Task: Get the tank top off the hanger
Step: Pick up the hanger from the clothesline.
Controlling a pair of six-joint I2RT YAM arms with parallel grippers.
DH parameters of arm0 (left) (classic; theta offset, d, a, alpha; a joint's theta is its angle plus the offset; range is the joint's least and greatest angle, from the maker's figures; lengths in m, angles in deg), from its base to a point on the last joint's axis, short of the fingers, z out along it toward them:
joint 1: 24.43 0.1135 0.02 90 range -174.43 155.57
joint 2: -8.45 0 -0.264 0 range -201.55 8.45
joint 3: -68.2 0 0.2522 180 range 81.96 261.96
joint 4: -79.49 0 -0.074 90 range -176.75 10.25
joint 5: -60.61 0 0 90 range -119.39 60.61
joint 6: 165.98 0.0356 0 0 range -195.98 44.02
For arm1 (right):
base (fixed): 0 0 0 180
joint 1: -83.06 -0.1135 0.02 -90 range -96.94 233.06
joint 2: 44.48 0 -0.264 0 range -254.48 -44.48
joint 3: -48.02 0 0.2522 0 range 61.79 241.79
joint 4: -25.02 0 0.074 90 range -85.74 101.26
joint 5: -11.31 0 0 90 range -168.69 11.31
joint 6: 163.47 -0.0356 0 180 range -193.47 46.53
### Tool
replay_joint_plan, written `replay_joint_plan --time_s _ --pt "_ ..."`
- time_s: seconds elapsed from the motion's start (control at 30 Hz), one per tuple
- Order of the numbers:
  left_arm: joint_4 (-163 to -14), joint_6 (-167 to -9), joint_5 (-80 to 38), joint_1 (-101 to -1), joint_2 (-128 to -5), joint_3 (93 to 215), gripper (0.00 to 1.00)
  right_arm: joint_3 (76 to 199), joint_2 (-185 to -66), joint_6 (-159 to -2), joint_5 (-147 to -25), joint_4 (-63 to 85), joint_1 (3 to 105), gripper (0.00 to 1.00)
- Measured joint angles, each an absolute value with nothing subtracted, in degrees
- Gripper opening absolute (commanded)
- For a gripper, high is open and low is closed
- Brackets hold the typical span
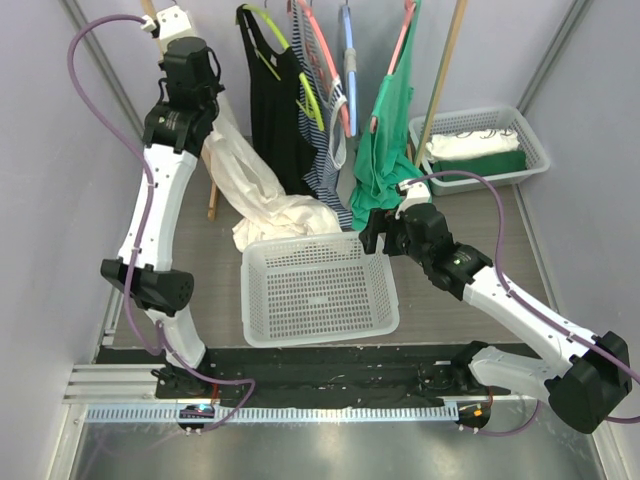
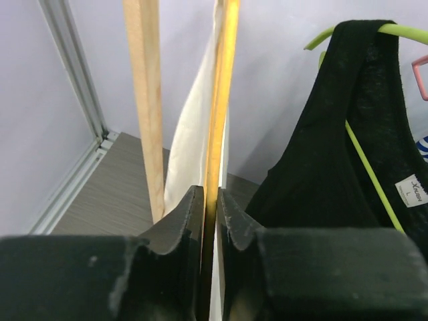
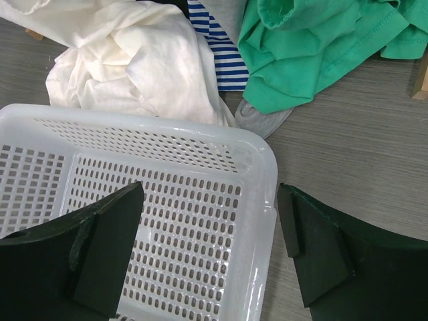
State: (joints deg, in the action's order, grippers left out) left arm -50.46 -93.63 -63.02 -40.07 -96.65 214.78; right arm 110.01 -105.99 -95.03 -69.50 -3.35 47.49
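White tank top [image 1: 255,195] hangs at eleven o'clock and spills to the floor, its hem bunched against the far rim of the white basket [image 1: 262,330]. Up top, the left gripper [image 2: 210,207] pinches narrow on the orange hanger [image 2: 221,100]. It's tight there: the wooden post [image 2: 144,100] is just beside it and the black top [image 2: 334,154] is near. The right gripper [image 3: 210,200] hovers spread wide over the basket's far-right corner. At two o'clock, the far basket [image 1: 535,150] holds folded white and green cloth.

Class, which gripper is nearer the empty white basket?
Right. The right gripper hovers open over the basket's far right corner; the left gripper clamps a hanger high at the back left.
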Motion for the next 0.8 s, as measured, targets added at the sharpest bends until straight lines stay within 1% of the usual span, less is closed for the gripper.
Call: replay_joint_plan --time_s 0.1,0.17,0.2,0.27,0.3,0.37,0.4,0.47,0.5,0.67,0.8 --pt "-50.26 -93.2 -62.69 -39.65 -95.52 214.67 0.07 110.01 -105.99 -95.2 -69.77 -3.38 47.49 0.81" --pt "-50.04 -92.93 -62.52 -39.65 -95.28 214.67 0.06 110.01 -105.99 -95.31 -69.83 -3.35 47.49 0.77" --pt "-50.04 -92.67 -62.3 -39.61 -95.28 214.65 0.03 110.01 -105.97 -95.4 -69.81 -3.35 47.49 0.72" --pt "-50.13 -92.3 -61.6 -39.46 -95.28 214.47 0.0 110.01 -105.97 -95.66 -69.81 -3.35 47.49 0.67" --pt "-50.28 -92.17 -61.19 -39.33 -95.28 214.34 0.0 110.01 -105.95 -95.82 -69.81 -3.35 47.49 0.63" --pt "-50.5 -92.02 -60.31 -38.96 -95.3 214.23 0.0 110.01 -105.93 -95.95 -69.81 -3.35 47.49 0.59" --pt "-50.5 -91.97 -59.96 -38.8 -95.3 214.23 0.0 110.01 -105.91 -96.03 -69.79 -3.38 47.49 0.55" --pt "-50.5 -91.86 -59.22 -38.21 -95.3 214.23 0.0 110.01 -105.84 -96.1 -69.77 -3.38 47.49 0.53" --pt "-50.5 -91.82 -58.8 -37.93 -95.3 214.23 0.0 109.99 -105.84 -96.14 -69.79 -3.35 47.49 0.49" --pt "-50.59 -90.59 -57.03 -36.75 -95.32 214.25 0.0 110.01 -105.84 -96.3 -69.79 -3.38 47.49 0.44" --pt "-50.98 -88.71 -52.97 -36.53 -95.38 214.73 0.0 109.99 -105.84 -96.34 -69.81 -3.35 47.49 0.42"
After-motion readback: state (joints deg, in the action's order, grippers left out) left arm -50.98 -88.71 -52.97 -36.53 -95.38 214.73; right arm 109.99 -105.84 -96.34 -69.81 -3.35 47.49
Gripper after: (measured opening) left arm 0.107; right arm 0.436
